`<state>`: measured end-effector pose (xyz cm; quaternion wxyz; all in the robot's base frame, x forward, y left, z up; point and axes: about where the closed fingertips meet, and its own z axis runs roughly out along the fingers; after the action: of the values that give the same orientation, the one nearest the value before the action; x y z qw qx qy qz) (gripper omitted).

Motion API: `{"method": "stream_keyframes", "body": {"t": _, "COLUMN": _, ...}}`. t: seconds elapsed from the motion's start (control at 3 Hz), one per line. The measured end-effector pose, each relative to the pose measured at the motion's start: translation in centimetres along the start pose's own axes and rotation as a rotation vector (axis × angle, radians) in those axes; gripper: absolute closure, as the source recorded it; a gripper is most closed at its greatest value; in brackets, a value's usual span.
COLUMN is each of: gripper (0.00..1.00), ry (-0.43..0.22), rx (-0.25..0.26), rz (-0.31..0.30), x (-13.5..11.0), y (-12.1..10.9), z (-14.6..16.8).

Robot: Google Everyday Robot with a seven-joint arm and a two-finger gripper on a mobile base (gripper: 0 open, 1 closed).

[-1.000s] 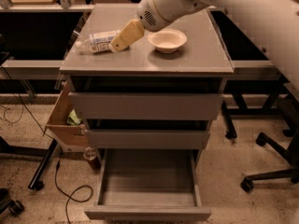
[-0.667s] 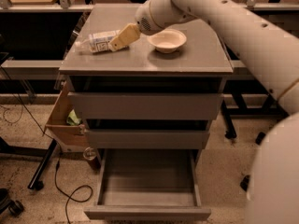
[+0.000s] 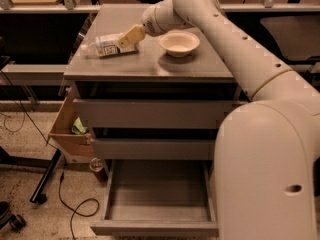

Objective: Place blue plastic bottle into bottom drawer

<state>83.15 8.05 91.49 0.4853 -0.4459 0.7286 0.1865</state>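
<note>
No legible text, brand, number or sign in view. The blue plastic bottle [image 3: 104, 46] lies on the cabinet top [image 3: 150, 66]; its pale blue-and-white label carries print, none of it readable. The gripper [image 3: 131, 35] sits at the bottle's right end, against the label; no marking readable on it or on the arm [image 3: 240, 49].

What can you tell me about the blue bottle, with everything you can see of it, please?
The blue bottle is small and looks like clear plastic, with a pale blue-and-white label. It lies on its side on the grey cabinet top, near the left edge, with its neck pointing left. The gripper is at its right end, over the base; whether it holds the bottle cannot be told. The white bowl stands apart to the right.
</note>
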Motion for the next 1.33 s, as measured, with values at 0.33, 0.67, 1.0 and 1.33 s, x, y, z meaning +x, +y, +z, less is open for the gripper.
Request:
{"method": "stream_keyframes", "body": {"t": 0.33, "gripper": 0.0, "ry": -0.01, "rx": 0.001, "rz": -0.033, "x": -0.8, "y": -1.3, "z": 2.5}}
{"method": "stream_keyframes", "body": {"t": 0.67, "gripper": 0.0, "ry": -0.001, "rx": -0.03, "rz": -0.051, "x": -0.8, "y": -1.3, "z": 5.1}}
{"method": "stream_keyframes", "body": {"t": 1.0, "gripper": 0.0, "ry": 0.025, "rx": -0.07, "rz": -0.049, "x": 0.3, "y": -1.0, "z": 6.7}}
{"method": "stream_keyframes", "body": {"t": 1.33, "gripper": 0.14, "ry": 0.05, "rx": -0.113, "rz": -0.038, "x": 1.7, "y": -0.5, "z": 7.5}}
